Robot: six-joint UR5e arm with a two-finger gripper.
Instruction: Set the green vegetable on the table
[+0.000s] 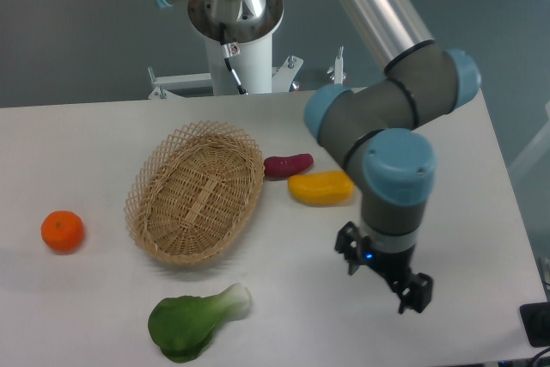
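Orange (63, 231): we count one, far left on the worktop (481, 178).
Basket (194, 191): one, nothing in it.
Bok choy (193, 325): one, lying on the worktop below the basket, touching nothing.
Sweet potato (288, 165): one.
Mango (320, 187): one, just beside it.
Hand (384, 281): fingers apart, holding nothing, well right of the bok choy.
Progress: we judge the placing done; nothing seems left.
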